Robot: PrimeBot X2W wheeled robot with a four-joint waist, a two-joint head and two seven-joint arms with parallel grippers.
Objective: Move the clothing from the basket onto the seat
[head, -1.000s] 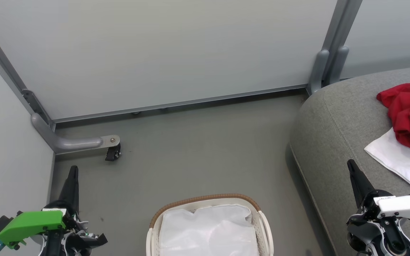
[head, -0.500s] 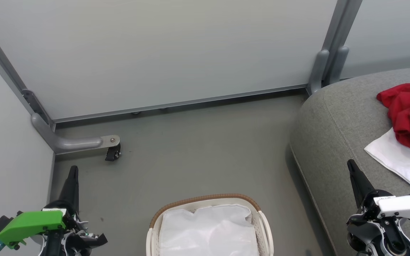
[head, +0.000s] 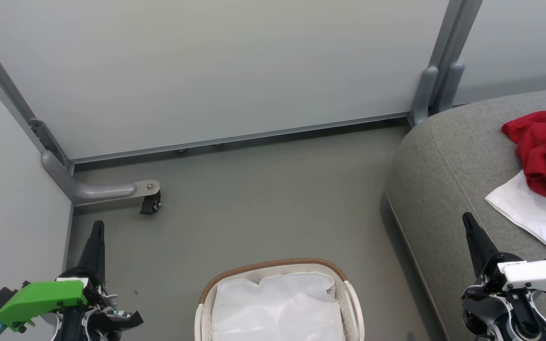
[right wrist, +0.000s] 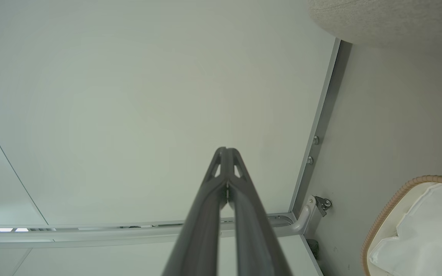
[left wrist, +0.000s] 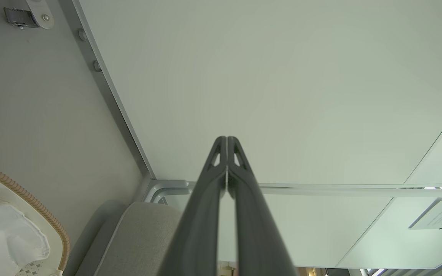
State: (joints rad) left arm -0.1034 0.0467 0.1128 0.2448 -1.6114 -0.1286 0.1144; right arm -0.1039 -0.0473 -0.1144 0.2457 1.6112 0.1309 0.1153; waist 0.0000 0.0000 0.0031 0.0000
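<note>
red clothing (head: 545, 151) on grey seat (head: 448, 180), pile running near-to-far, left gripper (head: 97, 225), right gripper (head: 467, 218) pressed together, empty

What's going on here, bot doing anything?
Nothing is being handled right now. A red garment and a white cloth lie on the seat. The basket on the floor holds a white liner, with no clothes visible in it. Both arms' jaws are shut and empty, one on each side of the basket.
</note>
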